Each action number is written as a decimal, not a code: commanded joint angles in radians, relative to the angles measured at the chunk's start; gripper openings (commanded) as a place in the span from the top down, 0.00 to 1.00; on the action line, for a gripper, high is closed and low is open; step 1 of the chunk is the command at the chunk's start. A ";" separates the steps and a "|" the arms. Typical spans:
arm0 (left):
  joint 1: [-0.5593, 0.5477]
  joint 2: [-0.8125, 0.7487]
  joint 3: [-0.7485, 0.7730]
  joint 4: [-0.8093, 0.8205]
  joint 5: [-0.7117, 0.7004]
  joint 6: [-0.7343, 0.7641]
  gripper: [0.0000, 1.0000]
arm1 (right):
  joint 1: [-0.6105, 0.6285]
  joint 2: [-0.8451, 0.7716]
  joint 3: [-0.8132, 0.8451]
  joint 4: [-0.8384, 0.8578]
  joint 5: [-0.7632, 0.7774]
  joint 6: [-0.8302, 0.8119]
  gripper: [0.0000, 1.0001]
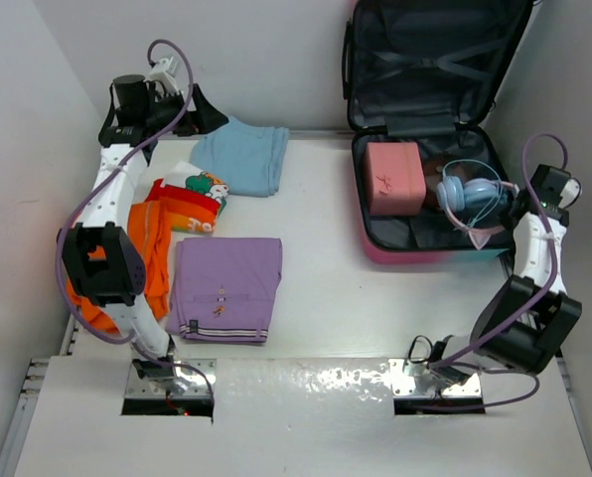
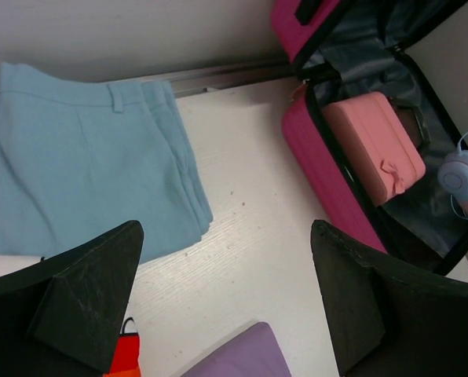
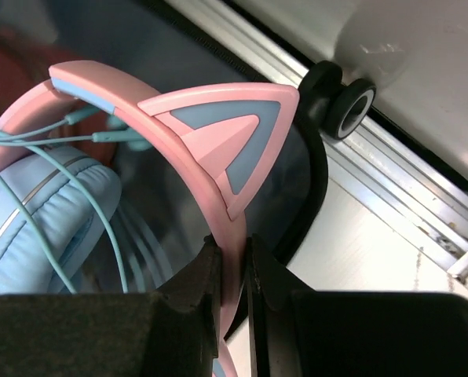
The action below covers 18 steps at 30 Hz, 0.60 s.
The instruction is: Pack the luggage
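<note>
The luggage (image 1: 370, 243) lies open at the back right, its pink shell flat on the table and its dark-lined lid (image 1: 430, 60) leaning on the wall. Inside sit a small pink box case (image 1: 395, 177) and pink-and-blue cat-ear headphones (image 1: 472, 194). My right gripper (image 3: 232, 247) is shut on the headphones' pink headband (image 3: 179, 126) over the luggage's right rim (image 3: 316, 181), near a wheel (image 3: 348, 106). My left gripper (image 2: 226, 232) hangs open and empty at the back left, above the blue trousers (image 2: 85, 157).
Folded clothes lie on the left half of the table: blue trousers (image 1: 241, 154), a red and white printed piece (image 1: 192, 194), an orange garment (image 1: 152, 248) and a purple garment (image 1: 226, 288). Walls close in at the back and on both sides.
</note>
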 commanded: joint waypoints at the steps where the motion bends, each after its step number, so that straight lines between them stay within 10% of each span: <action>1: 0.025 0.013 0.021 0.031 0.005 -0.010 0.16 | 0.012 0.022 0.012 0.144 0.072 0.112 1.00; 13: 0.036 0.019 0.026 0.014 -0.017 0.018 0.16 | 0.002 0.236 0.003 0.193 0.080 0.087 1.00; 18: 0.036 0.022 0.024 0.026 -0.018 -0.004 0.16 | 0.025 0.214 -0.032 0.180 0.066 -0.046 0.73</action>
